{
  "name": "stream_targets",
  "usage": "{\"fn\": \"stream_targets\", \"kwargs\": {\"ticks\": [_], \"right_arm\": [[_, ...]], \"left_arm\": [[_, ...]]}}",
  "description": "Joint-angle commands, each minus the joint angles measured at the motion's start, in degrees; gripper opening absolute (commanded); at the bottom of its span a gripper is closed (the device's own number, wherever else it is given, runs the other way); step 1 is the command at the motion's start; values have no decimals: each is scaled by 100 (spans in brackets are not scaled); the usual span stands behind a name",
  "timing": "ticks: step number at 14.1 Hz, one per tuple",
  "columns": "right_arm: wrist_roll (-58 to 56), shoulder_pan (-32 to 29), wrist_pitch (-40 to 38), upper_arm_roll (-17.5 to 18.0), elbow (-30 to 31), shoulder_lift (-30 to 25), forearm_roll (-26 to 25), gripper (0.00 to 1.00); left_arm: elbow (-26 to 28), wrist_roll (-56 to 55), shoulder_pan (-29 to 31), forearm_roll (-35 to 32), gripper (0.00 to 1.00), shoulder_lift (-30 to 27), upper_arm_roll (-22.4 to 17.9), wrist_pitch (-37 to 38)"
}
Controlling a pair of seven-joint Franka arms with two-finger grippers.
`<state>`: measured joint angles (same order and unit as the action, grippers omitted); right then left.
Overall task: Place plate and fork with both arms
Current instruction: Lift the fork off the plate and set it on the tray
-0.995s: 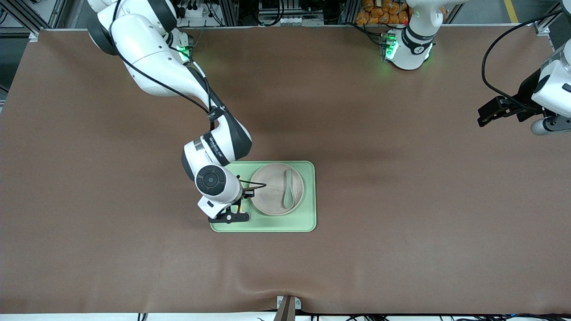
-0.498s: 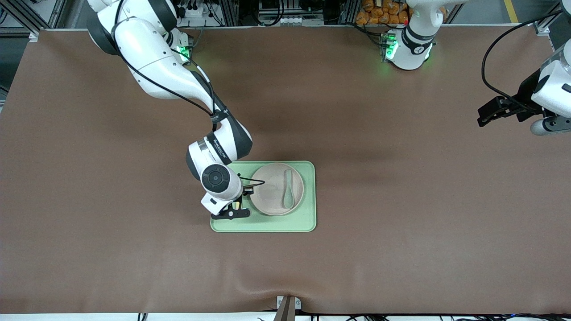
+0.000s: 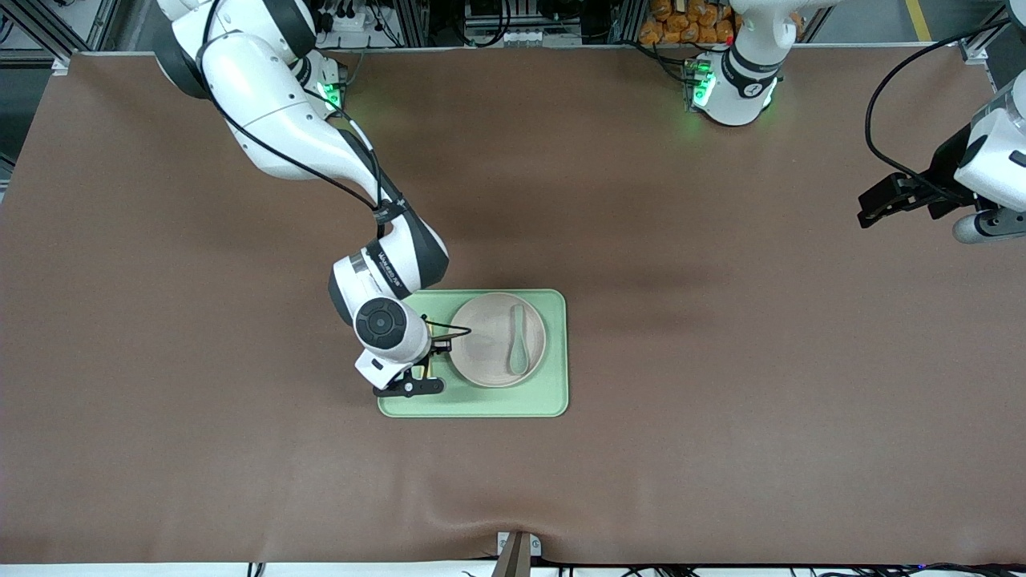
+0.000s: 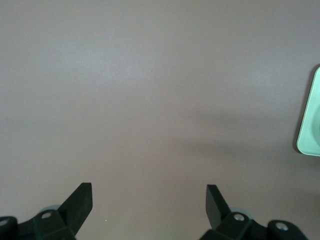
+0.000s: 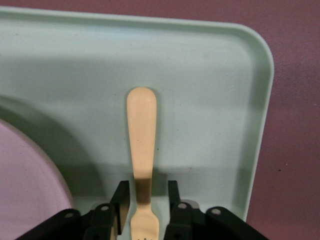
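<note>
The pale yellow fork (image 5: 142,135) lies flat on the light green tray (image 5: 210,75), beside the beige-pink plate (image 5: 25,180). My right gripper (image 5: 147,187) is low over the fork's neck, open, with a gap between each finger and the fork. In the front view the right gripper (image 3: 417,377) is over the tray's end toward the right arm and hides most of the fork. The plate (image 3: 485,357) rests on the tray (image 3: 553,401). My left gripper (image 3: 870,210) waits, open and holding nothing, over bare table at the left arm's end, as the left wrist view also shows the left gripper (image 4: 148,189).
A grey-green spoon (image 3: 517,343) lies on the plate. A black cable from the right wrist crosses the plate's rim. The brown table mat spreads all around the tray. A corner of the tray (image 4: 311,125) shows in the left wrist view.
The right gripper's fingers have parted from the fork, which now lies on the tray. The right wrist has shifted slightly. The left arm has not moved.
</note>
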<state>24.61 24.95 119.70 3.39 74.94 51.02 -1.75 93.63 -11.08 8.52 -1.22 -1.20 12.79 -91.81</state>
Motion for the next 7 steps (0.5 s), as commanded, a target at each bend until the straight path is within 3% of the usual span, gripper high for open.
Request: {"fn": "stream_targets", "kwargs": {"ticks": [1,5,7], "right_arm": [[26,-69,18,65,232,-251,-63,96],[-35,-253,-358,83,-22,-400,-19,100],[-44,-647,-535,301,-41,-662,-28,100]], "left_arm": [[103,132,35,52,100,-126,4,-13],[120,132,27,52,100,-126,4,-13],[121,132,27,52,100,-126,4,-13]]}}
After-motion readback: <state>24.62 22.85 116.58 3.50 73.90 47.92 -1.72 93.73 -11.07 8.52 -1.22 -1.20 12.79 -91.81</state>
